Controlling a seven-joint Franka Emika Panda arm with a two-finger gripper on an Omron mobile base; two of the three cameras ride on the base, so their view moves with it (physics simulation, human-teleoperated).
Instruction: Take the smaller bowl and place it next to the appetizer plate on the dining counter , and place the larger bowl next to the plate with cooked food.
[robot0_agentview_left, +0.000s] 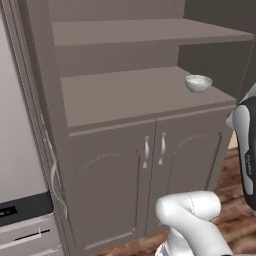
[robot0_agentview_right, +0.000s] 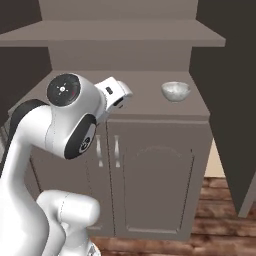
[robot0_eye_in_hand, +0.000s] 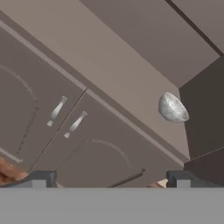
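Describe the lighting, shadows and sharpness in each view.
Left base view: flat, even light, no glare; the bowl casts barely a shadow on the counter; edges slightly soft. Right base view: dimmer, the side walls nearly black, a mild sheen on the arm. Hand view: rolled, so the cabinet doors run diagonally; the bowl is a little blurred, the open gripper tips in focus.

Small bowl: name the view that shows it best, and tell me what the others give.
The right base view shows the small bowl best: upright, side-on, unblocked, on the shelf near its right end. The left base view shows it smaller, near the arm. The hand view shows it tilted, far from the open claw.
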